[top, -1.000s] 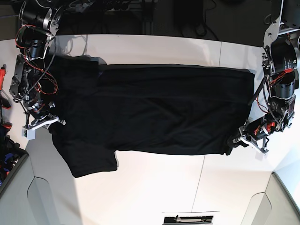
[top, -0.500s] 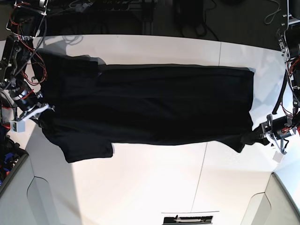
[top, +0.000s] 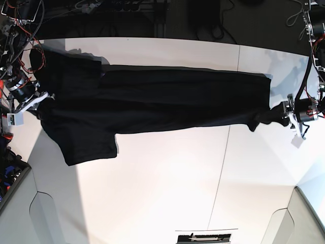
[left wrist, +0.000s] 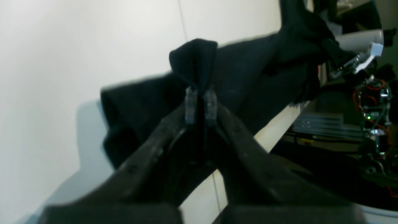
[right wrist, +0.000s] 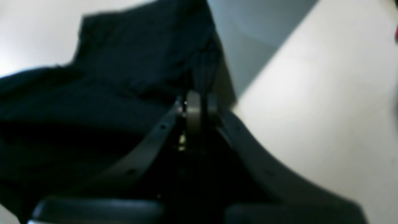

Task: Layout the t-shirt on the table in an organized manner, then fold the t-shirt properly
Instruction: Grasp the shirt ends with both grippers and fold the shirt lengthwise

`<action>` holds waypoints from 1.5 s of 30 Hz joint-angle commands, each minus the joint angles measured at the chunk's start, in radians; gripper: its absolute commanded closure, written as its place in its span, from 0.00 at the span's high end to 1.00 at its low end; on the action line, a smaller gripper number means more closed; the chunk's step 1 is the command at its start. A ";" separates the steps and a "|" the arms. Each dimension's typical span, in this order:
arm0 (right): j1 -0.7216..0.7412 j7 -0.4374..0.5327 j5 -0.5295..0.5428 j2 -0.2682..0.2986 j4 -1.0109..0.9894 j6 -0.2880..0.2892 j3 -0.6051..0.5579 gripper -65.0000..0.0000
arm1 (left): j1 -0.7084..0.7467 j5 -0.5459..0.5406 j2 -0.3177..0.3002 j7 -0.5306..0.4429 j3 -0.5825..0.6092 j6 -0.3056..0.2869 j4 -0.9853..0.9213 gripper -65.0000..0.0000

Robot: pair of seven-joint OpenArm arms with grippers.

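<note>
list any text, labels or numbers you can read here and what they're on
None can be read.
The t-shirt shows only plain black cloth in all three views; no lettering is visible.
A dark strip at the base view's bottom edge carries a pale mark, too small to read.
The table bears no markings.

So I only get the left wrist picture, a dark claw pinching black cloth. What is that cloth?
Observer: The base view shows it is a t-shirt, stretched long across the white table.
Visitor: Is anything holding the other end?
Observer: Yes, the right claw grips the sleeve end, at the table's far side from the left claw.
Visitor: Is that one closed as well?
Observer: The right wrist view shows its fingers pressed together on the black cloth.
</note>
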 commanded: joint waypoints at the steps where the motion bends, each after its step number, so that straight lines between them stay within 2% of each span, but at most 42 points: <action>1: 0.005 0.020 0.014 0.019 0.018 0.003 0.007 0.00 | -0.010 -0.033 -0.024 -0.008 -0.006 -0.009 0.016 0.00; 2: 0.000 0.020 0.014 0.019 0.018 0.003 0.007 0.10 | -0.004 -0.033 -0.024 -0.008 -0.006 -0.009 0.016 0.06; 4: 0.001 0.021 0.015 0.019 0.018 -0.006 0.008 0.40 | 0.001 -0.033 -0.024 -0.008 -0.006 -0.009 0.016 0.19; 5: 0.003 0.026 0.016 0.020 0.018 -0.009 0.008 0.51 | 0.001 -0.033 -0.024 -0.008 -0.006 -0.009 0.016 0.25; 6: 0.005 0.028 0.016 0.019 0.018 -0.008 0.014 0.58 | 0.001 -0.033 -0.024 -0.008 -0.006 -0.009 0.016 0.30; 7: 0.007 0.029 0.019 0.020 0.018 -0.008 0.021 0.61 | 0.001 -0.033 -0.024 -0.008 -0.006 -0.009 0.016 0.33; 15: 0.070 0.029 0.060 0.019 0.019 -0.008 0.124 0.61 | 0.006 -0.033 -0.024 -0.011 -0.006 -0.009 0.016 0.33; 19: 0.134 0.029 0.059 0.019 0.012 -0.012 0.136 0.61 | 0.009 -0.033 -0.023 -0.012 -0.006 -0.009 0.016 0.33; 23: 0.237 0.038 0.016 0.005 -0.074 -0.012 0.100 0.61 | 0.008 -0.033 -0.017 -0.014 -0.006 -0.009 0.016 0.33; 29: 0.402 0.106 -0.089 -0.006 -0.381 -0.012 -0.011 0.61 | 0.009 -0.031 -0.013 -0.015 -0.006 -0.009 0.016 0.33; 33: 0.451 0.129 -0.123 -0.006 -0.543 -0.012 -0.063 0.61 | 0.009 -0.030 -0.013 -0.015 -0.006 -0.009 0.016 0.33; 45: 0.449 0.080 -0.120 -0.071 -0.578 0.015 -0.076 0.61 | 0.009 -0.030 -0.013 -0.016 -0.006 -0.009 0.016 0.33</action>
